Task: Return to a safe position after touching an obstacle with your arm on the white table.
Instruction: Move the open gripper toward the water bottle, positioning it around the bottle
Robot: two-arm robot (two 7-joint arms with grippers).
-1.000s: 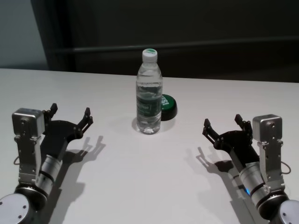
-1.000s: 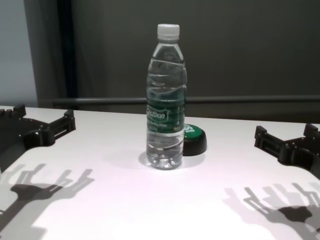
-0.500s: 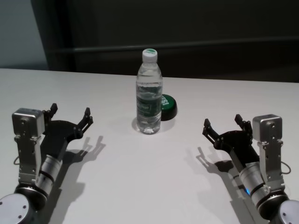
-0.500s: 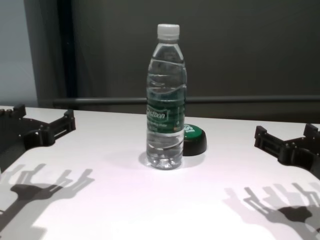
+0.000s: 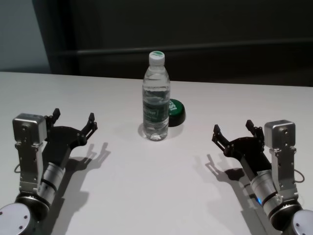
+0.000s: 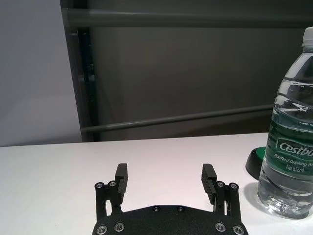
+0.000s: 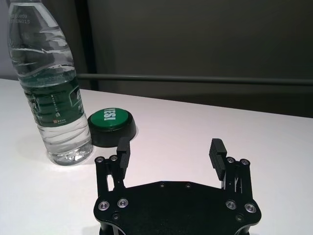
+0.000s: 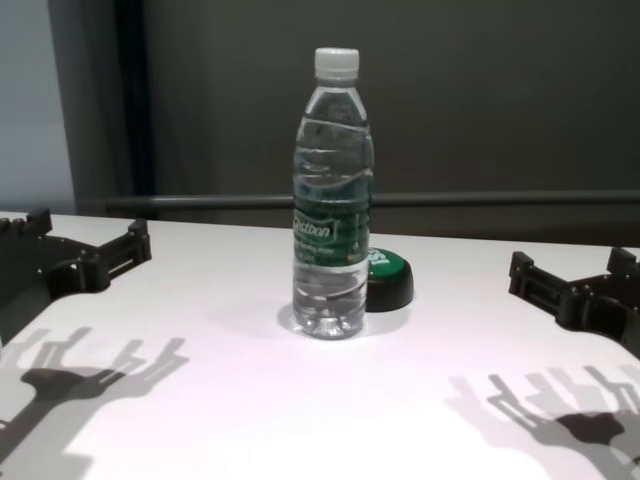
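Observation:
The obstacle [image 5: 156,98], a clear water bottle with a white cap and a green label band, stands upright in the middle of the white table [image 5: 146,186]; the chest view shows the obstacle [image 8: 332,200] head on. My left gripper [image 5: 73,120] hovers open, well to the bottle's left, nothing between its fingers. My right gripper [image 5: 234,129] is open too, off to the bottle's right. In the left wrist view the left gripper [image 6: 166,178] points past the bottle [image 6: 292,142]. The right wrist view has the right gripper [image 7: 171,149] beside the bottle [image 7: 51,93]. Neither arm touches it.
A low black puck with a green top [image 5: 175,110] sits right behind the bottle, also seen as the puck [image 7: 111,126] in the right wrist view. A dark wall with a horizontal rail [image 8: 480,198] runs behind the table's far edge.

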